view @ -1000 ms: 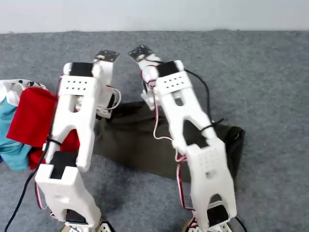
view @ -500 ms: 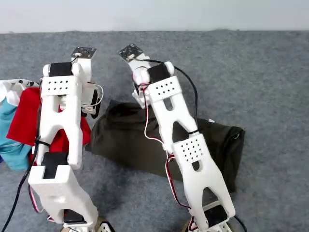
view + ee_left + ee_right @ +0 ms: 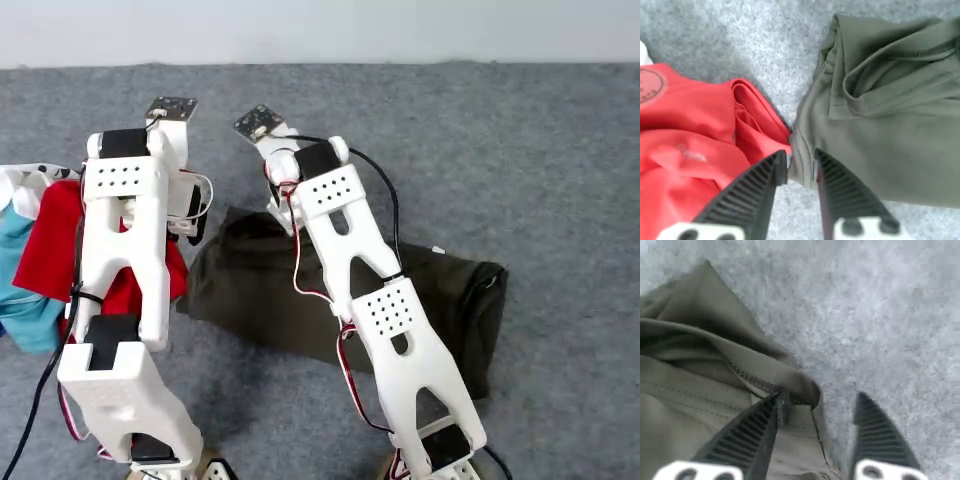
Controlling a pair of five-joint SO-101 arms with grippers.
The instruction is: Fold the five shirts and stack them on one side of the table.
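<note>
Three shirts lie bunched in a heap on the outer side of the left tool (image 3: 800,156): a white shirt (image 3: 15,185), a teal shirt (image 3: 20,300) and, nearest the tool, a red shirt (image 3: 65,240). They look unfolded, probably parked there until their turn comes.

The left tool is low over the grey tabletop (image 3: 540,160), and its jaws are drawn nearly together above a corner of the olive shirt (image 3: 250,285). The red shirt's edge lies just beside one jaw, touching or almost touching the olive cloth. The tool holds no cloth and waits still above that corner.

The olive shirt extends from this tool towards the other arm. It is rumpled, with a fold doubled over near its far edge, so folding has hardly begun.

The right tool (image 3: 820,399) hangs over the shirt's far hem with its jaws about half open. One jaw rests at the stitched hem and the other stands over bare tabletop just past it. I judge it is placed to close on that hem.
</note>
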